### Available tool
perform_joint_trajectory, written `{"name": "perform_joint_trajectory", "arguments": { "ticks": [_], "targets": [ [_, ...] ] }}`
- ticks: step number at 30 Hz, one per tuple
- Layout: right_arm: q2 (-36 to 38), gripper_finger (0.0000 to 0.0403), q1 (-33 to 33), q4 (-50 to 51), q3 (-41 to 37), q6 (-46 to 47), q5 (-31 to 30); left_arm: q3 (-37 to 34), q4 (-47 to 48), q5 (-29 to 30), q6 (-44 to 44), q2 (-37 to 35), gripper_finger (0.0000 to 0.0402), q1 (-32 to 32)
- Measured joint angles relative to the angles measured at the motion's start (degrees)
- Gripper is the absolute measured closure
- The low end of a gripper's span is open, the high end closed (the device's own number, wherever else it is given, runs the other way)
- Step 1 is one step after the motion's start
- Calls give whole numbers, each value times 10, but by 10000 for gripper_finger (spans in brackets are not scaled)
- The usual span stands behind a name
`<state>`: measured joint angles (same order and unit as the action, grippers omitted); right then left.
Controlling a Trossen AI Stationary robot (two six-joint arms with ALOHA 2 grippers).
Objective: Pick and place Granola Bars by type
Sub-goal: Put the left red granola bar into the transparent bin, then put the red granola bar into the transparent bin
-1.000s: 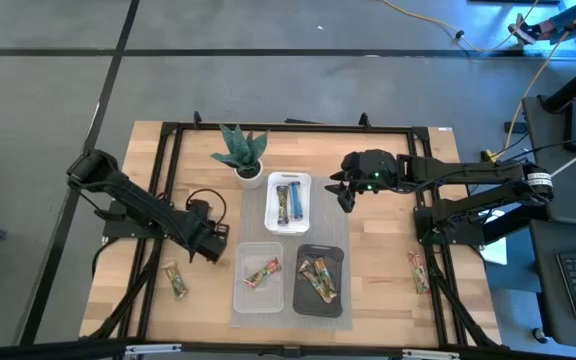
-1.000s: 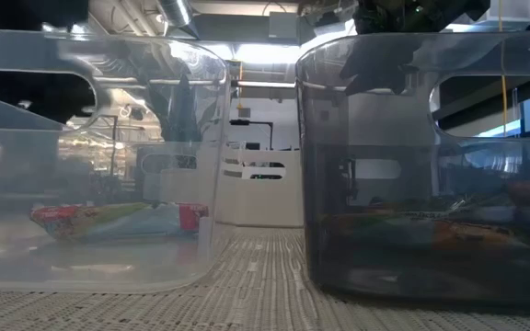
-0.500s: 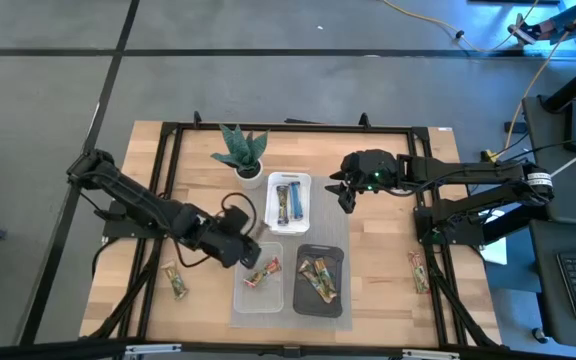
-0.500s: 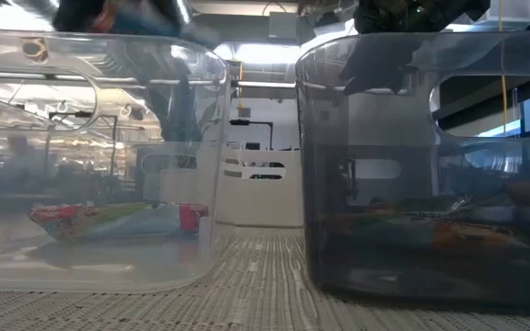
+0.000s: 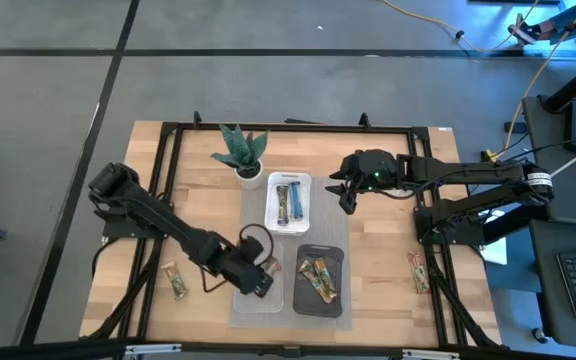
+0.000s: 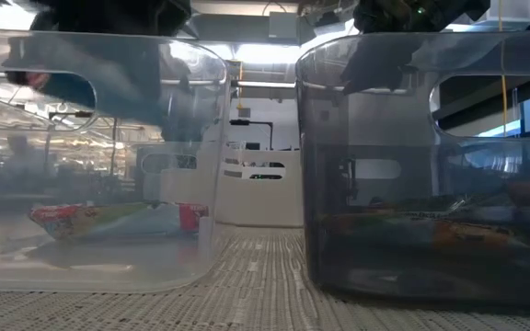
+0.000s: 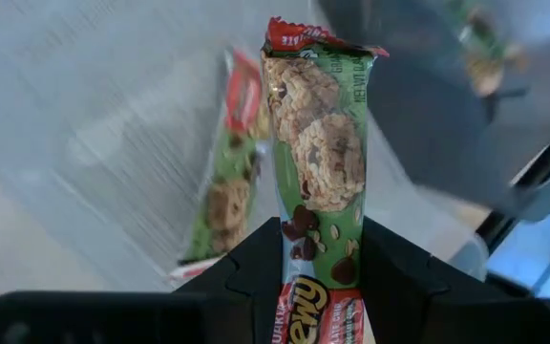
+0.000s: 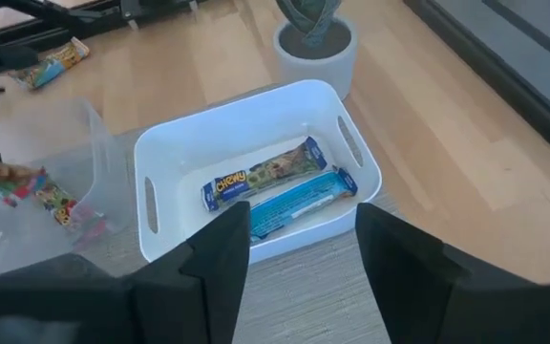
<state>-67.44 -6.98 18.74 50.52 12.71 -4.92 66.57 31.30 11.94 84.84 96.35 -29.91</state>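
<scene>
Held bar: you see a green-wrapped granola bar (image 7: 318, 162), oats and dark chips printed on it, red crimped end, pinched narrow in the left claw (image 7: 318, 277).
Left claw: your left claw (image 5: 258, 277) hangs over the clear tray (image 5: 240, 300), near the desk's front edge.
Clear tray: a matching green-and-red bar (image 7: 225, 196) lies flat inside.
White tray (image 8: 189, 143): you have a green-and-tan bar (image 8: 261, 175) and a blue bar (image 8: 299, 203) side by side, touching.
Black tray (image 5: 320, 300): orange-brown bars (image 5: 318, 278).
Loose bars: one bar (image 5: 175, 281) near the desk's front-left corner, another bar (image 5: 418, 271) by its right edge.
Right claw (image 5: 346, 196): partly open, holding nothing, beside the white tray.
</scene>
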Motion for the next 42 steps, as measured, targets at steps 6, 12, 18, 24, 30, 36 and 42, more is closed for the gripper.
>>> {"name": "perform_joint_trajectory", "arguments": {
  "ticks": [6,12,18,24,30,36,42],
  "targets": [
    [0,208,0,5,0,-11,1,0,-36,-40,1,46,286,1],
    [0,208,0,5,0,-12,35,0,-39,-42,0,58,286,9],
    [0,208,0,5,0,-12,35,0,-41,-42,-1,57,286,16],
    [0,208,0,4,0,-12,36,0,-41,-42,-1,57,280,19],
    [0,208,0,0,0,-44,89,0,-41,-42,-3,57,246,19],
    [8,208,0,-1,0,-9,126,0,-43,-59,-16,32,228,23],
    [24,208,19,21,43,7,247,0,-43,3,-98,-28,228,24]
  ]
}}
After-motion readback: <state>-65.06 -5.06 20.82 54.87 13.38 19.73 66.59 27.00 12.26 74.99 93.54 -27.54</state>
